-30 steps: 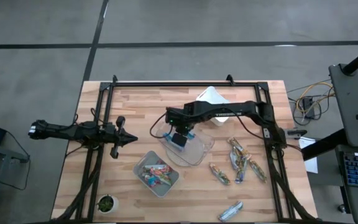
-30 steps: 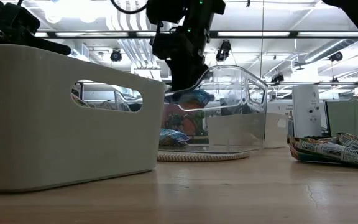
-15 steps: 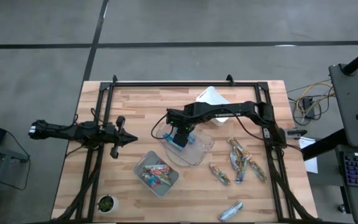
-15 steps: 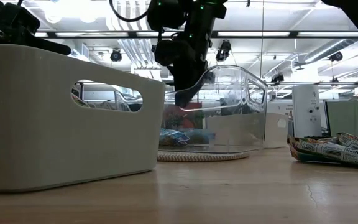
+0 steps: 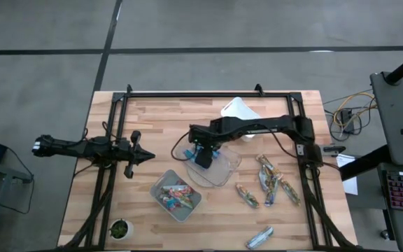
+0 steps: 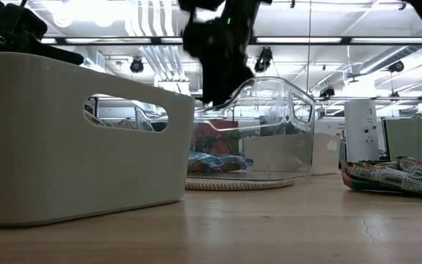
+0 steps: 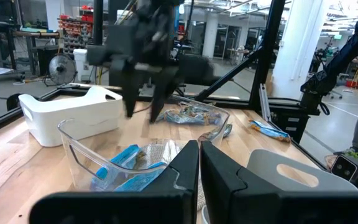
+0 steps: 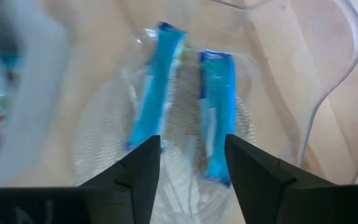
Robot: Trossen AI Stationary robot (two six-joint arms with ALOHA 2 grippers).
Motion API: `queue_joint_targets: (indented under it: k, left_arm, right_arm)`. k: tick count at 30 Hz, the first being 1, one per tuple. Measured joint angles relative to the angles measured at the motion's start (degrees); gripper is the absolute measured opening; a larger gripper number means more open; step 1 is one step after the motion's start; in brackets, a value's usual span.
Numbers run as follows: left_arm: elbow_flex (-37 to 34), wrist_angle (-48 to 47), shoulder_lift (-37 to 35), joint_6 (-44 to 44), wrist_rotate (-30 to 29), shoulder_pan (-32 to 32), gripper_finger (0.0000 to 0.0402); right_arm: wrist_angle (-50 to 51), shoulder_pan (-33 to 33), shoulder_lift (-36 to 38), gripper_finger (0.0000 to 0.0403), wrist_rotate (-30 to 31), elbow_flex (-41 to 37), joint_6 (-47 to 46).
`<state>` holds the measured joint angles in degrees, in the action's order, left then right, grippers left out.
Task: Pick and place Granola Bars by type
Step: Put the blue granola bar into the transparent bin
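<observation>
My right gripper (image 5: 203,152) hangs open over the clear bin (image 5: 224,172), fingers pointing down into it with nothing between them. Two bright blue granola bars (image 8: 156,87) (image 8: 217,112) lie side by side on the clear bin's floor, below the fingertips (image 8: 191,168). The low view shows the same bars (image 6: 215,163) flat at the bottom of the bin, with the gripper (image 6: 215,88) above its rim. My left gripper (image 5: 147,156) waits shut at the table's left, pointing level toward the bins.
A grey bin (image 5: 158,185) near the front holds red and orange bars. A white bin (image 5: 238,108) stands at the far side. Several greenish-brown bars (image 5: 268,182) lie loose on the right of the table, and one (image 5: 259,236) lies near the front edge.
My right gripper has opened and let go of a blue bar, which has dropped to the clear bin's floor beside the other blue bar. The gripper has risen slightly above the bin.
</observation>
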<state>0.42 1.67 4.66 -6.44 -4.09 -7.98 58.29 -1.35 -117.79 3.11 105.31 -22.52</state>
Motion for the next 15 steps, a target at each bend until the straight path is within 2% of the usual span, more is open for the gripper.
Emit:
queue_joint_targets:
  k: [8,15]
  left_arm:
    - [0.0,0.0,0.0,0.0,0.0,0.0,0.0000]
    - [0.0,0.0,0.0,0.0,0.0,0.0,0.0000]
  right_arm:
    - [3.3,5.5,7.8,0.0135,0.0,-0.1,0.0]
    - [5.8,13.5,15.4,0.0116,0.0,-1.1,-1.6]
